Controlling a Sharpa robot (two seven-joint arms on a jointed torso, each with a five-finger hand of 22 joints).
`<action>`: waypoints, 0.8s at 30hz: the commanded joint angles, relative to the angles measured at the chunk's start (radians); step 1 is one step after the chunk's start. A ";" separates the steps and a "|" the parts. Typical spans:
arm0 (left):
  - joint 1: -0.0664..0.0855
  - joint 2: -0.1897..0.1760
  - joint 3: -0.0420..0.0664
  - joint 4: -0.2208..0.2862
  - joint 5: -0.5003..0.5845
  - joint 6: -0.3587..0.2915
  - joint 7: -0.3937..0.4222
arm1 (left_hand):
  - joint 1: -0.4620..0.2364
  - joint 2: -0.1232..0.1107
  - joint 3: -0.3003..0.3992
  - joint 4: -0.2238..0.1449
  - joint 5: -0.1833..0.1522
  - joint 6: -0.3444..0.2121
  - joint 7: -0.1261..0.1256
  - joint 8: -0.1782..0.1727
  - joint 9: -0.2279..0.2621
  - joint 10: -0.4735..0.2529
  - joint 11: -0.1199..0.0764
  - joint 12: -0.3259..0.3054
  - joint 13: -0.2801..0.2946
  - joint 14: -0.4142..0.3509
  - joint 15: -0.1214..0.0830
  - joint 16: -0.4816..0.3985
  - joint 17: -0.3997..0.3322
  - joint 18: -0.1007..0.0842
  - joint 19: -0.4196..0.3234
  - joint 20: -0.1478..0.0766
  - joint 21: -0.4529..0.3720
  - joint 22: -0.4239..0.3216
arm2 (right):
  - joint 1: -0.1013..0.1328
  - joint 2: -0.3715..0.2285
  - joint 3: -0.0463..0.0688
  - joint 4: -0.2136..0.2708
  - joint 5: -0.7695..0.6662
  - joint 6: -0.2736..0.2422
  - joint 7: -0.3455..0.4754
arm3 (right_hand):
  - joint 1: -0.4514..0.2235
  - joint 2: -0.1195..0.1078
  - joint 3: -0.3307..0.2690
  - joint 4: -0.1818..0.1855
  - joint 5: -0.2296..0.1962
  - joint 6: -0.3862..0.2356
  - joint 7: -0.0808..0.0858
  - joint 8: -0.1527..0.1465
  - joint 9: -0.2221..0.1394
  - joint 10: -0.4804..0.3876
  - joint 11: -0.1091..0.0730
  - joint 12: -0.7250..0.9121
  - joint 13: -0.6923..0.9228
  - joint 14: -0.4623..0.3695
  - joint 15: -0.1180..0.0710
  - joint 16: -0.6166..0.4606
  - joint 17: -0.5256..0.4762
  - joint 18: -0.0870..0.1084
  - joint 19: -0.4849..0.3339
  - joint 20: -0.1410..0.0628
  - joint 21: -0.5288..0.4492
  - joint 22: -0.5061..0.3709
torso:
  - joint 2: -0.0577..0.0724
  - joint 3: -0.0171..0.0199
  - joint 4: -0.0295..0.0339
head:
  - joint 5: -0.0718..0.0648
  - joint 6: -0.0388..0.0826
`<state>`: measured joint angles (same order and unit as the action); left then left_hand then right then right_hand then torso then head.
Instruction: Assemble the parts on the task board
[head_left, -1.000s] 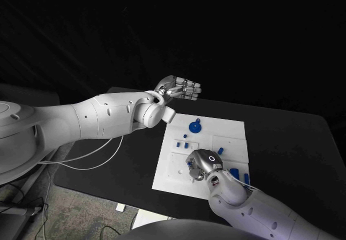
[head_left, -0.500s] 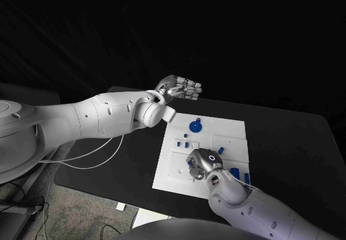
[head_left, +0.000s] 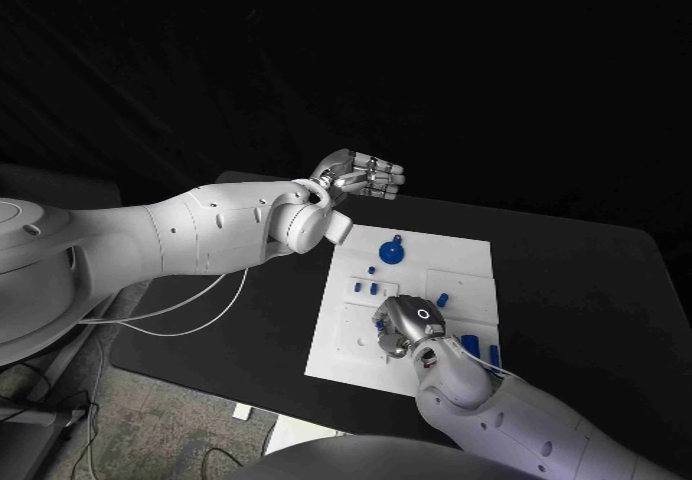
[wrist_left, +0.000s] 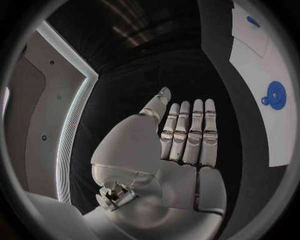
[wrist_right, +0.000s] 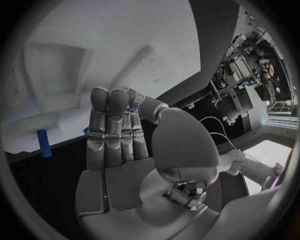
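- Against the earlier head views almost nothing differs: the left hand (head_left: 361, 176) hangs in the same place above the far left corner of the surface (head_left: 577, 280), and the right hand (head_left: 410, 325) sits a shade further along the board (head_left: 433, 255), if at all.
- The left hand holds nothing; in its wrist view the fingers (wrist_left: 187, 135) are straight and side by side, the palm open, well apart from the board.
- The board lies in the middle of the surface, long side running away from the robot. A round blue part (head_left: 391, 252) with a small tab stands near its far end; small blue parts (head_left: 362, 288) lie at its left middle, and more blue pieces (head_left: 470, 346) near its right, near edge.
- The right hand is low over the near middle of the board. Its fingers (wrist_right: 115, 130) are curled in toward the thumb; a blue peg (wrist_right: 43, 136) lies just beside them. Whether it pinches anything cannot be told.
- Bare surface lies wide to the right of the board, narrower to its left.
- No writing can be read.
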<state>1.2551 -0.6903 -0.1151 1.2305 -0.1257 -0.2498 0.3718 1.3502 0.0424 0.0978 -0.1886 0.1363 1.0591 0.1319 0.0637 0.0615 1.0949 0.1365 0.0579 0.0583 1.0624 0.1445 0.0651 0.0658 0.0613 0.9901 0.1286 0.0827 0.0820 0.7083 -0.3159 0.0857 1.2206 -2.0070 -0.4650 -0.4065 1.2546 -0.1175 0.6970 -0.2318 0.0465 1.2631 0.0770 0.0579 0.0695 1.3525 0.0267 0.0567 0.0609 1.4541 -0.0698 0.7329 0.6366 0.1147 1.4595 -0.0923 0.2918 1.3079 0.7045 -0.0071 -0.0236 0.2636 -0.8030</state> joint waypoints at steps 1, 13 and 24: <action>0.001 0.001 0.001 0.003 0.000 0.016 0.003 | 0.009 -0.002 -0.005 -0.001 -0.005 0.004 0.000 0.000 0.000 -0.007 -0.001 0.002 -0.001 -0.007 -0.001 -0.005 -0.002 0.004 0.001 0.003 0.003 -0.001 | -0.008 -0.002 -0.005 -0.007 -0.005 0.054 -0.031 | 0.002 0.003 0.003 -0.004 0.002 0.003 0.004 0.006 0.000 -0.002 0.000 0.004 0.001 -0.005 0.003 -0.002 0.001 0.016 0.032 0.002 0.000 0.011 | 0.000 0.0007 -0.0002 | 0.001 0.000; 0.001 -0.001 0.001 0.004 -0.001 0.017 0.003 | 0.009 -0.002 -0.005 -0.001 -0.005 0.004 0.000 0.000 0.000 -0.007 -0.001 0.002 -0.001 -0.007 -0.001 -0.005 -0.002 0.004 0.001 0.003 0.003 -0.001 | -0.008 -0.011 0.003 0.018 0.019 0.021 -0.023 | 0.000 0.002 0.005 -0.005 0.002 0.005 0.003 0.006 0.001 0.001 -0.001 0.004 0.001 -0.004 0.002 -0.001 0.003 0.016 0.035 0.001 -0.002 0.016 | 0.000 0.0005 -0.0004 | 0.002 -0.001; 0.001 -0.002 0.001 0.004 -0.002 0.017 0.002 | 0.010 -0.002 -0.007 -0.002 -0.004 0.004 0.000 0.000 0.000 -0.008 0.000 0.002 -0.001 -0.009 -0.001 -0.005 -0.001 0.006 0.001 0.004 0.004 -0.001 | -0.008 -0.022 0.037 0.060 0.048 0.003 -0.019 | -0.001 0.003 0.002 -0.005 0.002 0.006 0.003 0.006 0.000 0.002 -0.001 0.004 0.001 -0.003 0.001 -0.002 0.003 0.017 0.037 0.001 -0.003 0.016 | 0.000 0.0006 -0.0004 | 0.003 -0.001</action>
<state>1.2551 -0.6931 -0.1151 1.2316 -0.1265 -0.2462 0.3689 1.3500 0.0422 0.0966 -0.1898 0.1363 1.0591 0.1319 0.0637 0.0615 1.0935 0.1379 0.0579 0.0583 1.0609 0.1431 0.0650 0.0658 0.0613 0.9900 0.1285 0.0827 0.0822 0.7014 -0.3368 0.1209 1.2762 -1.9730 -0.4649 -0.4223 1.2546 -0.1175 0.6997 -0.2347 0.0465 1.2652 0.0792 0.0608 0.0691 1.3525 0.0267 0.0566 0.0615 1.4541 -0.0698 0.7329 0.6384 0.1104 1.4595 -0.0923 0.2920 1.3077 0.7047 -0.0064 -0.0242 0.2664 -0.8038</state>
